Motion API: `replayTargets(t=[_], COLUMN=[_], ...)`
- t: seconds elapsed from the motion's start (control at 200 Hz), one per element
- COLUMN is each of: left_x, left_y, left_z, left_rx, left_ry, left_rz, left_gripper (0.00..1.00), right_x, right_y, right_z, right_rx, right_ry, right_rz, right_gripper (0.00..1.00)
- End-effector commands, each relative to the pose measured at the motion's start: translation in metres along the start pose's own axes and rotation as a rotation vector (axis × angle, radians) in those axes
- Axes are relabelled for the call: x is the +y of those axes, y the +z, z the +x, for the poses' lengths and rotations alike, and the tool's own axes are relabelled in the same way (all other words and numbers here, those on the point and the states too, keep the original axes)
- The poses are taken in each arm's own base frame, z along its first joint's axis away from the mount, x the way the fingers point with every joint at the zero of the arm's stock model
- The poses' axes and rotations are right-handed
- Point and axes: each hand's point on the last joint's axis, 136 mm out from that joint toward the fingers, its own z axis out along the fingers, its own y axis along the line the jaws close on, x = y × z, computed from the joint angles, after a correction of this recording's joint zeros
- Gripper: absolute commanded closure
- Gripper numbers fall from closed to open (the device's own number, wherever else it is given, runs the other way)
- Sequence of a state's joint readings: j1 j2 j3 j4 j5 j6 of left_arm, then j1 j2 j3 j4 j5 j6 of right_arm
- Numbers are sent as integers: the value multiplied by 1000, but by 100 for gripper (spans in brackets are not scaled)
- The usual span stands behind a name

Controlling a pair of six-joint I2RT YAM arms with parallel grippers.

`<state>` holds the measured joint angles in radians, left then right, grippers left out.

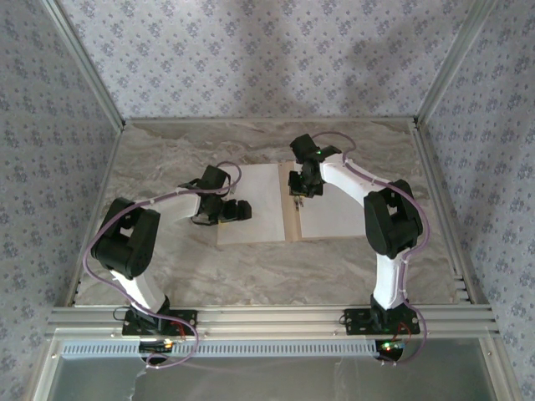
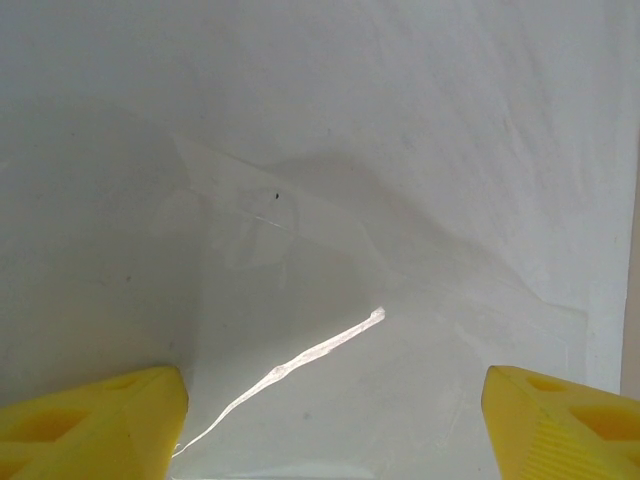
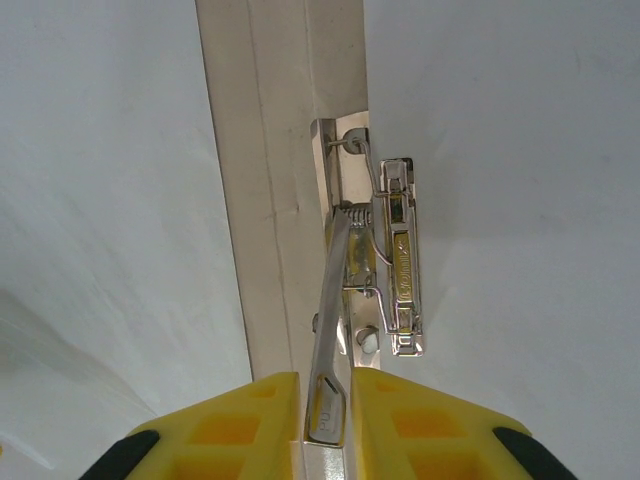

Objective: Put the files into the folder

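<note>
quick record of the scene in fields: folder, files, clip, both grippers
folder: open flat, tan centre strip showing
files: white sheets, one covering each leaf
clip lever: raised off the centre strip, not yet pinched
left gripper: open, over the left sheet
right gripper: part open at clip lever

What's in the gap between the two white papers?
In the right wrist view, a tan strip of the folder lies between the left sheet and right sheet, carrying the metal clip, whose lever the right gripper is about to pinch.
</note>
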<state>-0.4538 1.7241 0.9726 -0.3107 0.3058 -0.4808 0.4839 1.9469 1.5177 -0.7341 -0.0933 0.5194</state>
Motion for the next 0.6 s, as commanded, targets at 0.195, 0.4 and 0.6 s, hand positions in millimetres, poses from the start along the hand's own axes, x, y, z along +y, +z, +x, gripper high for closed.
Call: replayTargets(t=[0.195,0.4,0.6], left_x=[22,23,23], left_y=[11,11,11], left_z=[26,26,25], left_rx=[101,105,103], left_ry=[-36,-38,-36], left_rz=[-88,-94,-100], left_gripper=[20,20,19], right_x=[-1,1,-2], right_y=[0,2,2], right_z=[-1,2,3], right_rx=[30,51,51], right_ry=[-9,-15,-21], right_rz=[14,-4,14], right_gripper=[77,78,75])
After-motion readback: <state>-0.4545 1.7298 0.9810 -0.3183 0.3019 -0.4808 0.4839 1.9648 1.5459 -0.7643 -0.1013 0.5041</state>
